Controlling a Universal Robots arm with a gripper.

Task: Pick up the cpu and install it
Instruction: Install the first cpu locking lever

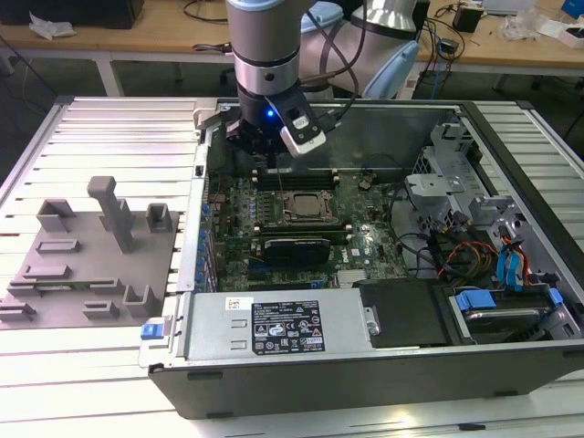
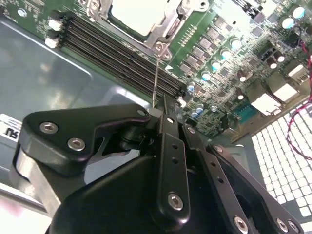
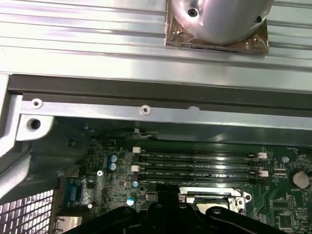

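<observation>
The cpu (image 1: 304, 206) lies flat in the silver socket frame on the green motherboard (image 1: 365, 242) inside the open computer case. In the second wrist view its silver top (image 2: 134, 14) shows inside the metal frame. A thin metal latch lever (image 2: 156, 78) runs from the socket's corner up to my fingertips. My gripper (image 1: 263, 157) hangs over the board just behind the socket, beside the memory slots (image 2: 117, 53). Its fingers (image 2: 168, 131) stand pressed together, shut on the lever's end; the gripper (image 2: 165, 105) holds no chip.
A grey fixture plate (image 1: 82, 265) with upright blocks lies on the slatted table at the exterior view's left. The power supply (image 1: 274, 324) fills the case's near side. Drive cages (image 1: 447, 182) and cables (image 1: 456, 255) crowd the exterior view's right. The case wall (image 3: 146, 97) is close behind the gripper.
</observation>
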